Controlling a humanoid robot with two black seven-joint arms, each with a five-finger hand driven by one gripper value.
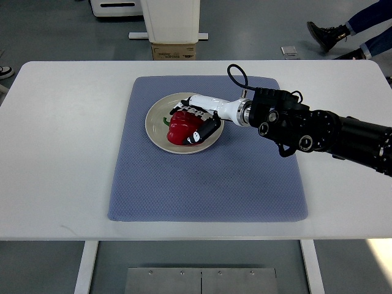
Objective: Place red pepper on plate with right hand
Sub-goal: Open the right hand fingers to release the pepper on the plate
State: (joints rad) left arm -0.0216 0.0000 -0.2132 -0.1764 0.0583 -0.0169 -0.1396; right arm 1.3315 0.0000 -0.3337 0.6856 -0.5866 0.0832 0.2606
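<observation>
Red and glossy, the bell pepper (180, 127) lay on a cream plate (157, 120) set on a blue-grey mat (208, 177) over a white table (61, 153), while the robot's right hand (199, 120), reaching in from the right, had its fingers clamped around the pepper.

We record: pepper (181, 127), red; plate (156, 125), plain cream; mat (208, 177), blue-grey with a fine dotted weave; table (61, 153), plain white; right hand (201, 122), white with black fingers; its arm (318, 131), black; floor (55, 30), grey
</observation>
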